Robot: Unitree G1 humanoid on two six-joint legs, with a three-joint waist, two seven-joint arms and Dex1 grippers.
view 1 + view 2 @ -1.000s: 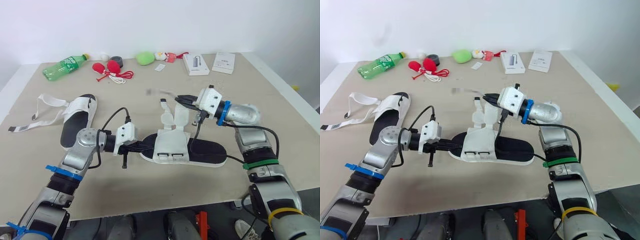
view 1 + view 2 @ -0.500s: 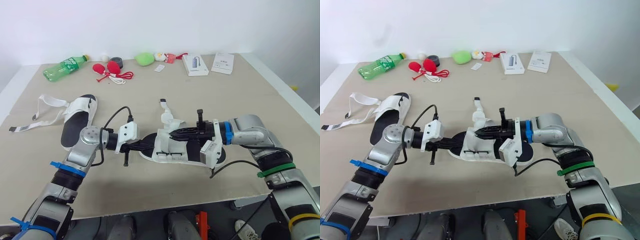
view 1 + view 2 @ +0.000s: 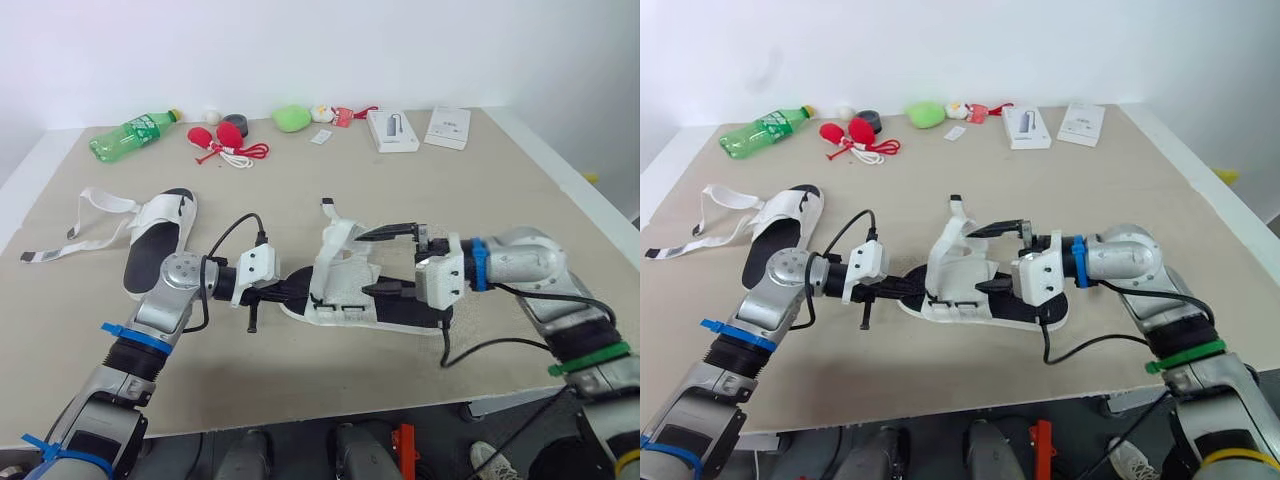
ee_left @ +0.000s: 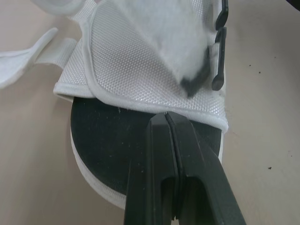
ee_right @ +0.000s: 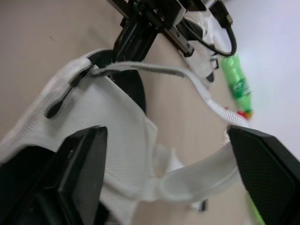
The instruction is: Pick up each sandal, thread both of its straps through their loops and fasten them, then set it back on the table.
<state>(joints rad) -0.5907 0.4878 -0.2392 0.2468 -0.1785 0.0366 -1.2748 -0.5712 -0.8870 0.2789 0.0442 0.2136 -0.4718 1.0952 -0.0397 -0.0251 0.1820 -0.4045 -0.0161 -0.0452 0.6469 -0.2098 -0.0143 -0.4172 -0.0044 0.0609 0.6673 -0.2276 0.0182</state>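
With the left gripper (image 3: pixel 285 293), fingers pressed together, pinning the sandal (image 3: pixel 345 290) at its toe, the right gripper (image 3: pixel 385 262), spread wide, should be closing squarely on the raised strap (image 3: pixel 338 232).

right fingers (image 3: pixel 995 229) spread over sandal (image 3: pixel 958 280) (straps (image 3: pixel 946 236) loose) | left fingers (image 3: pixel 902 288) on toe

Silver arms (image 3: pixel 172 290) — blue bands (image 3: pixel 128 338), black cables (image 3: pixel 222 235), white wrists (image 3: pixel 250 270), black fingers (image 4: pixel 150 178).

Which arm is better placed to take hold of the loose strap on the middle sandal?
Right. The right gripper is open and pointed at the strap standing up from the sandal, close beside it. The left gripper is shut, resting on the sandal's toe end.
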